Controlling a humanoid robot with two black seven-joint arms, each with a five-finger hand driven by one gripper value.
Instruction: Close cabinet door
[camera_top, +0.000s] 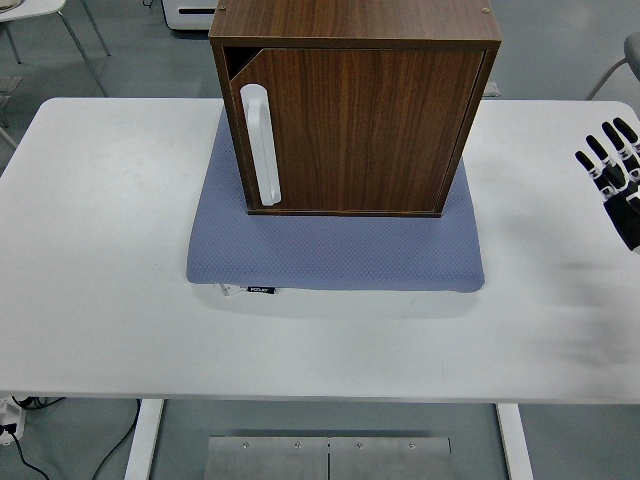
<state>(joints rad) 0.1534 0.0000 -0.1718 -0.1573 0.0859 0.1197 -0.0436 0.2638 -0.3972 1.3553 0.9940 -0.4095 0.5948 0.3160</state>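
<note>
With the door looking shut, the right hand is hovering open-fingered beside the bench; any stray swing risks nudging the cabinet.

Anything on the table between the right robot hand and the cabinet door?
Just the edge of the blue mat. Otherwise only bare white table lies between the right robot hand, at the right edge, and the cabinet door.
</note>
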